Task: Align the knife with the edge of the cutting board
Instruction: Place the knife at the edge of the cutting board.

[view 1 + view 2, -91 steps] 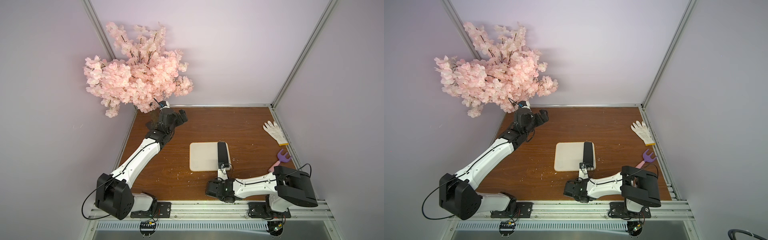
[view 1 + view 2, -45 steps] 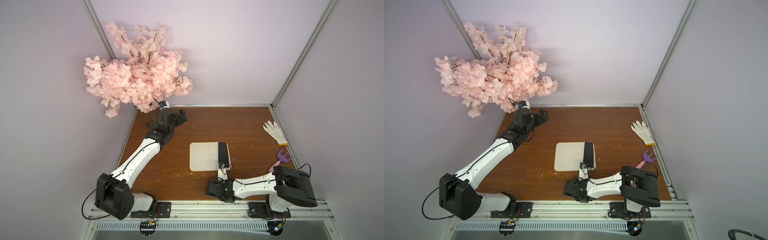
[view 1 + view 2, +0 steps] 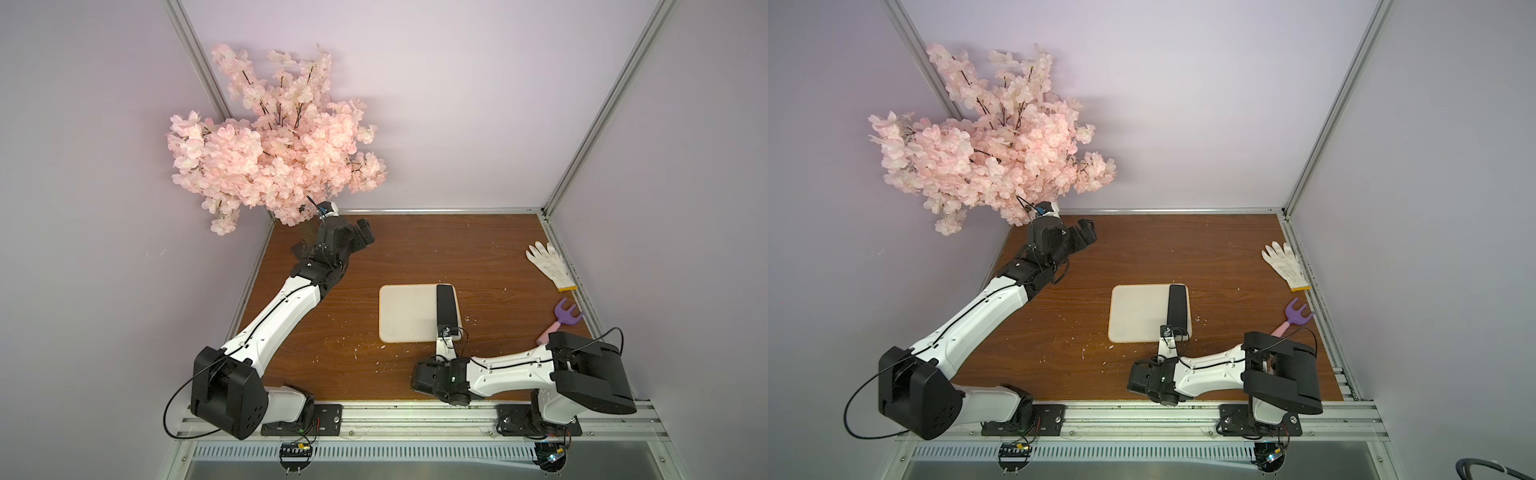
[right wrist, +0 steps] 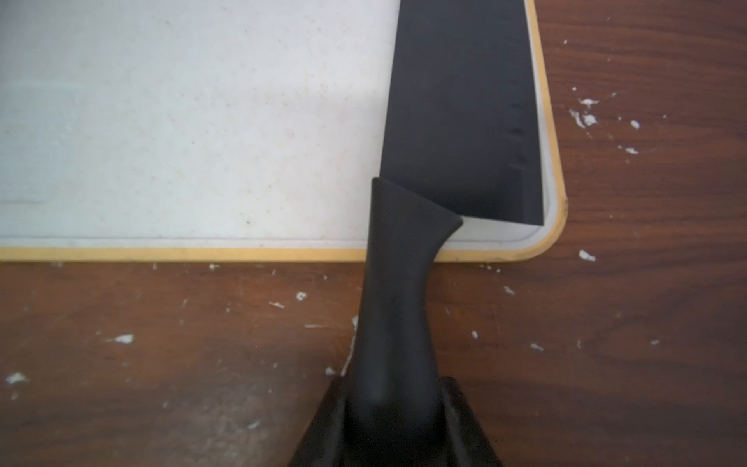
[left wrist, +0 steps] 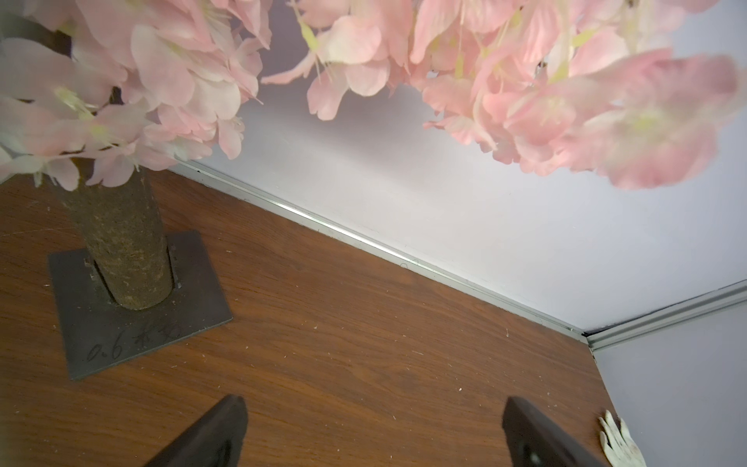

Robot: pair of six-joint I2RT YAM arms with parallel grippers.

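Note:
The cream cutting board (image 3: pixel 405 313) (image 3: pixel 1138 313) (image 4: pixel 182 121) lies flat mid-table in both top views. The black knife (image 3: pixel 446 305) (image 3: pixel 1177 305) rests with its broad blade (image 4: pixel 461 101) along the board's right rim, a thin cream strip showing between them. Its handle (image 4: pixel 396 303) sticks out over the near edge. My right gripper (image 3: pixel 444 351) (image 4: pixel 394 420) is shut on that handle, just off the board. My left gripper (image 3: pixel 365 232) (image 5: pixel 372 404) is open and empty, raised near the back left by the tree.
A pink blossom tree (image 3: pixel 274 153) stands at the back left on a dark square base plate (image 5: pixel 137 307). A white glove (image 3: pixel 548 264) and a purple toy rake (image 3: pixel 567 316) lie by the right wall. White crumbs dot the wood around the board.
The knife blade has edged very slightly rightwards toward the board's right rim, still held by my right gripper. The left arm has not moved.

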